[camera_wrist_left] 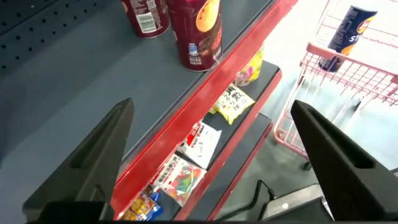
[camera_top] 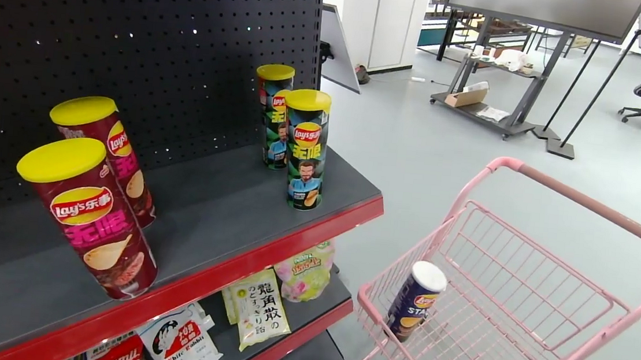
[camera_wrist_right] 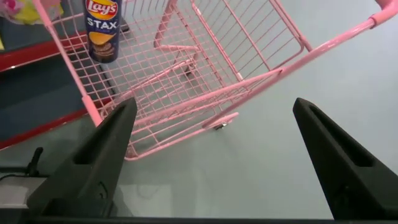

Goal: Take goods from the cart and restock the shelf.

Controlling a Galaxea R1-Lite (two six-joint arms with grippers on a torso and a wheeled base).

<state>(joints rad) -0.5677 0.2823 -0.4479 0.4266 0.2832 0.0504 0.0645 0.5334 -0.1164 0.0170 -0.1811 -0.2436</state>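
As cart (camera_top: 585, 202) sits beside shelf (camera_top: 220, 194), one blue can (camera_top: 415, 300) stands inside.

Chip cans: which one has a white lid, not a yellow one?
The dark blue can in the pink cart. The red cans and green cans on the shelf all have yellow lids.

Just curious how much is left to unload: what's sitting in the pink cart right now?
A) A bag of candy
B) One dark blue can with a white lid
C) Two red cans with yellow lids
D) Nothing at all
B: a single dark blue can with a white lid stands alone inside the pink cart.
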